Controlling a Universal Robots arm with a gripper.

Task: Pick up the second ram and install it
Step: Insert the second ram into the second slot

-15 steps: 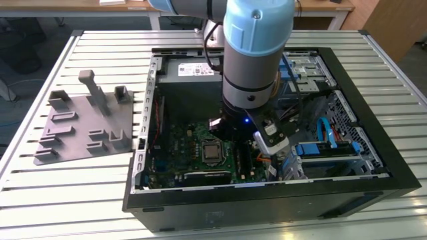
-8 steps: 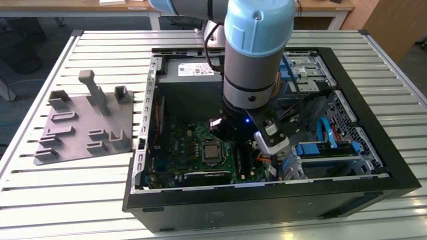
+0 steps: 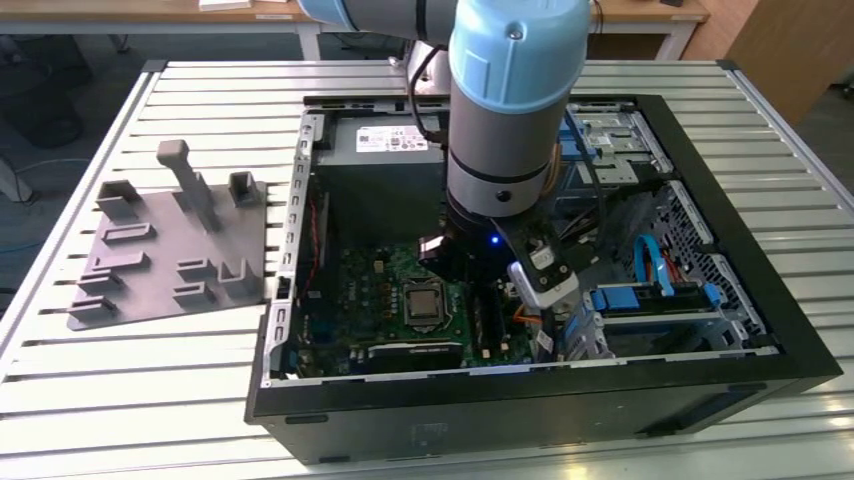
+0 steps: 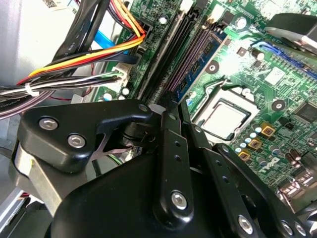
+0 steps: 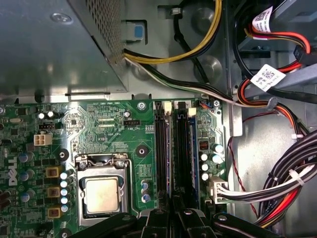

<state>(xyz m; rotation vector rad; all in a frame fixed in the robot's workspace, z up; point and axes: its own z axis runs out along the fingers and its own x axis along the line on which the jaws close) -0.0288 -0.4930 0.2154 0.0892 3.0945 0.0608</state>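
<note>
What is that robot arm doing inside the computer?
It is putting memory into an open computer case that lies on a slatted table. The arm reaches down into the case, and its gripper sits right over the long black slots on the green motherboard, beside the square silver processor. A dark blue-green stick, likely the second ram, stands on edge along those slots. The grey fixture plate beside the case has nothing on it.

You've got one open computer case (image 3: pixel 334 420), one motherboard (image 5: pixel 99 124), one processor (image 5: pixel 101 194), one grey fixture plate (image 3: pixel 167 255) and one robot arm (image 3: pixel 514 110)
</note>
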